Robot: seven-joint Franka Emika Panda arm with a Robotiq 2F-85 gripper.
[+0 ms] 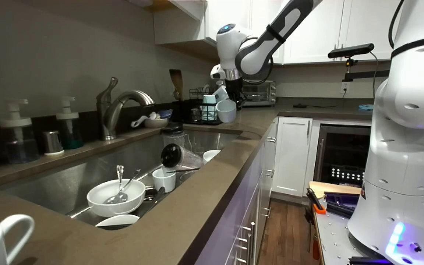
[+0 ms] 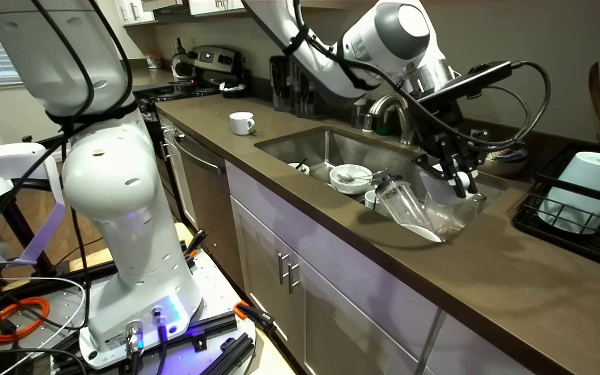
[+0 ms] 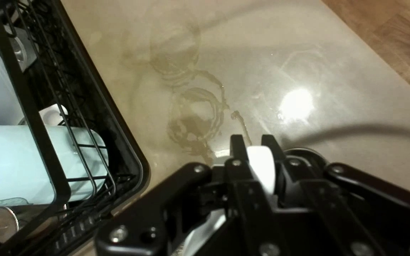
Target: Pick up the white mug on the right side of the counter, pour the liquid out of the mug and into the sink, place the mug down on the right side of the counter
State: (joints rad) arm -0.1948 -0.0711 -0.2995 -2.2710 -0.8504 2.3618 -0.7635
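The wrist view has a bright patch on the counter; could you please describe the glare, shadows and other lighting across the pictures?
Wrist view: a blown-out glare spot on the counter, a curved shadow beside it, the white mug handle between the fingers nearly washed out; in an exterior view, soft shadows on the counter; in both exterior views, a bluish light glowing on the robot base.

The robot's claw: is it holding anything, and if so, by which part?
Yes. The gripper holds a white mug by its handle, pinched between two fingers.
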